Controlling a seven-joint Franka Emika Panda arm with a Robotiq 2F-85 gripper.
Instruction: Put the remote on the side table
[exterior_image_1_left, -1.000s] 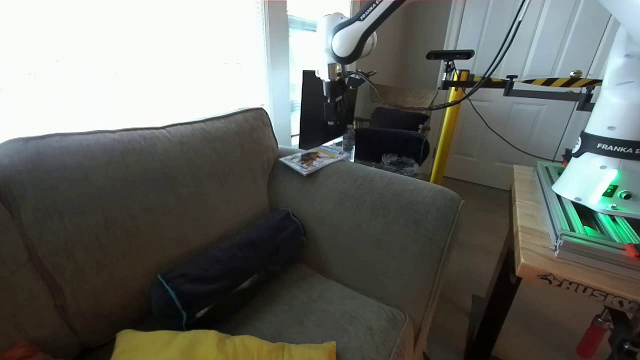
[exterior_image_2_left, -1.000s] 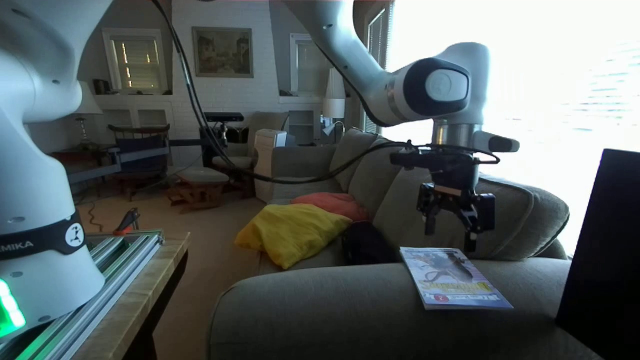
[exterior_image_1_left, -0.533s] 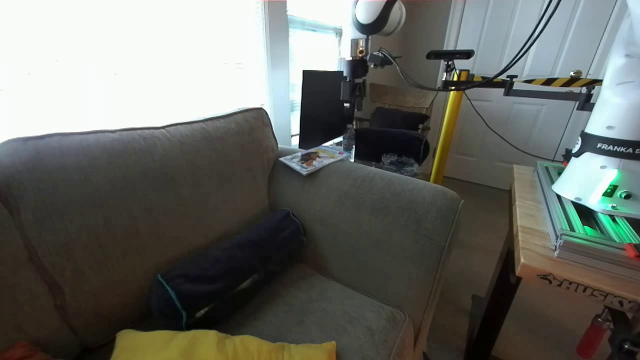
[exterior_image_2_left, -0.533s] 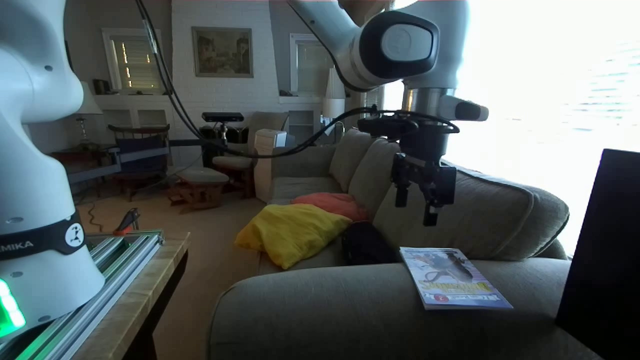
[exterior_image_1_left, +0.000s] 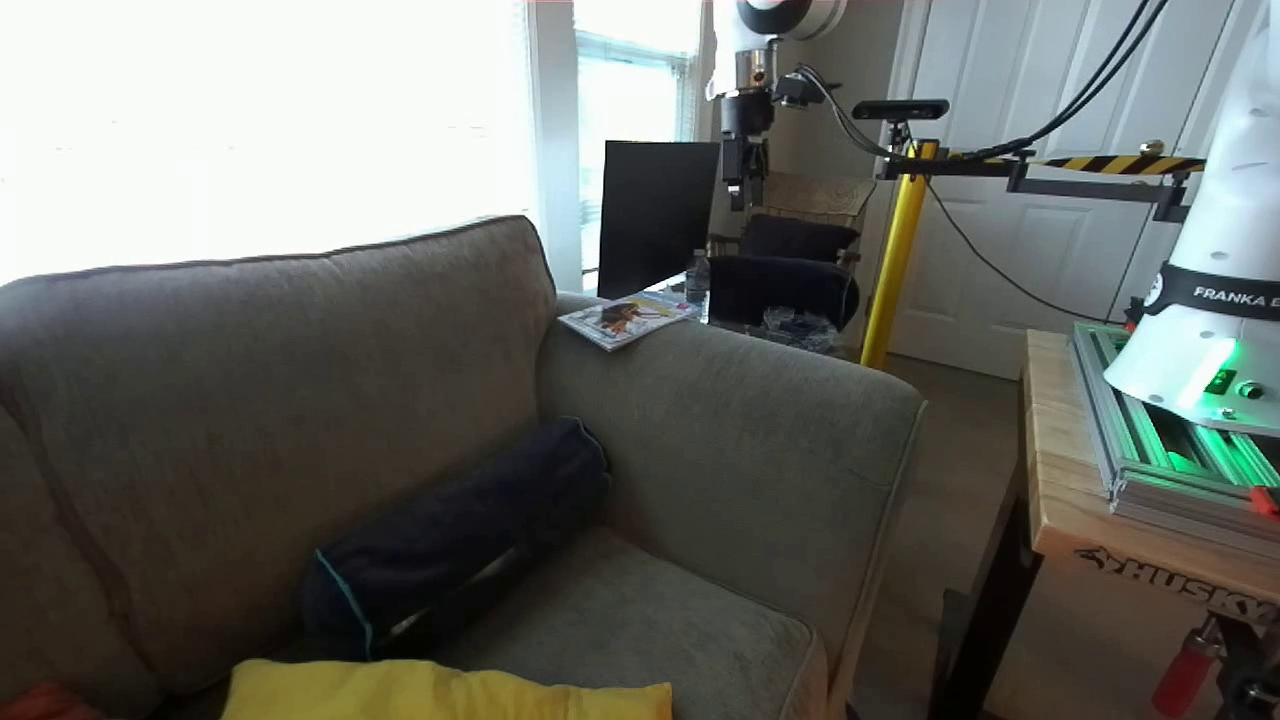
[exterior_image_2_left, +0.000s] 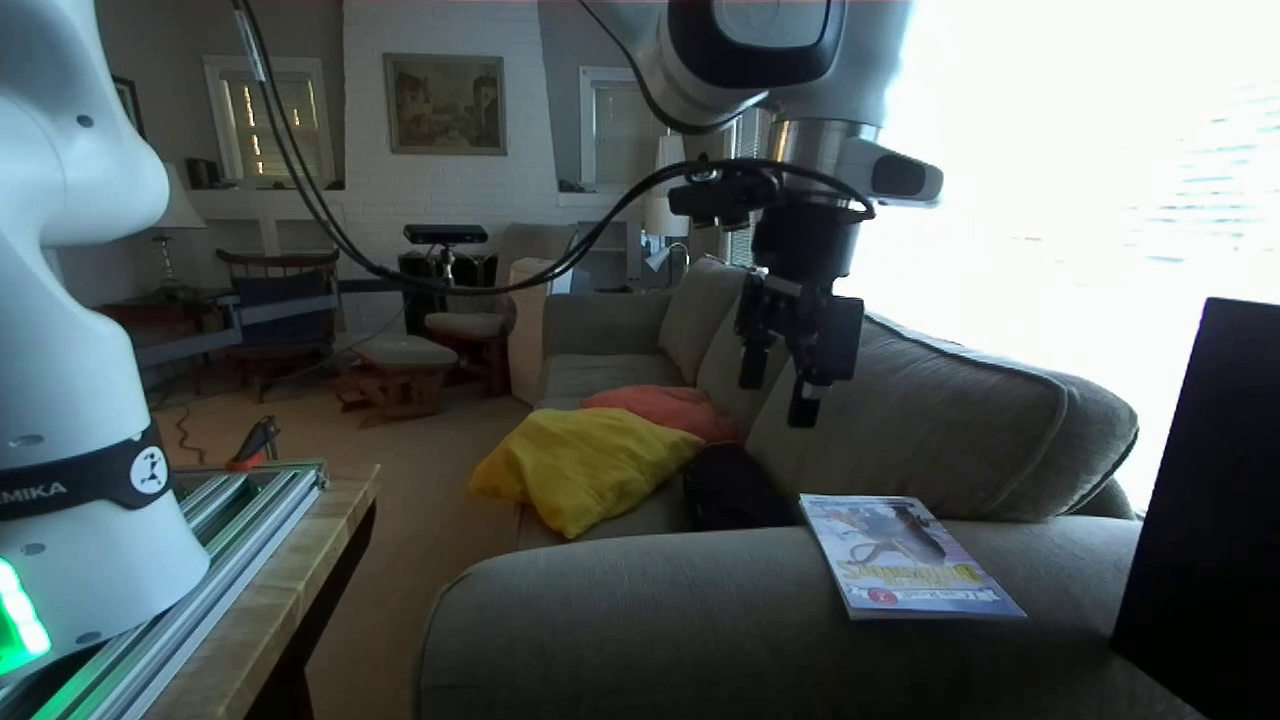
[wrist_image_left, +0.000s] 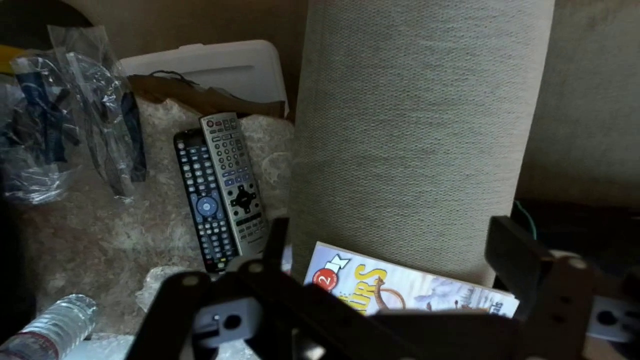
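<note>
Placing looks finished: the black remote (wrist_image_left: 205, 204) lies on the side table (wrist_image_left: 115, 245), seemingly touching a silver remote (wrist_image_left: 234, 184), so the next move likely calls only for backing well away. The gripper (exterior_image_2_left: 778, 394) hangs above the sofa arm (wrist_image_left: 415, 135), spread wide and empty. Both remotes are slim, button-studded bars, probably hard plastic, on a mottled, stone-like top beside coarse-woven upholstery.

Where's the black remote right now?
In the wrist view, the black remote lies on the mottled side table, left of the sofa arm and immediately left of the silver remote.
</note>
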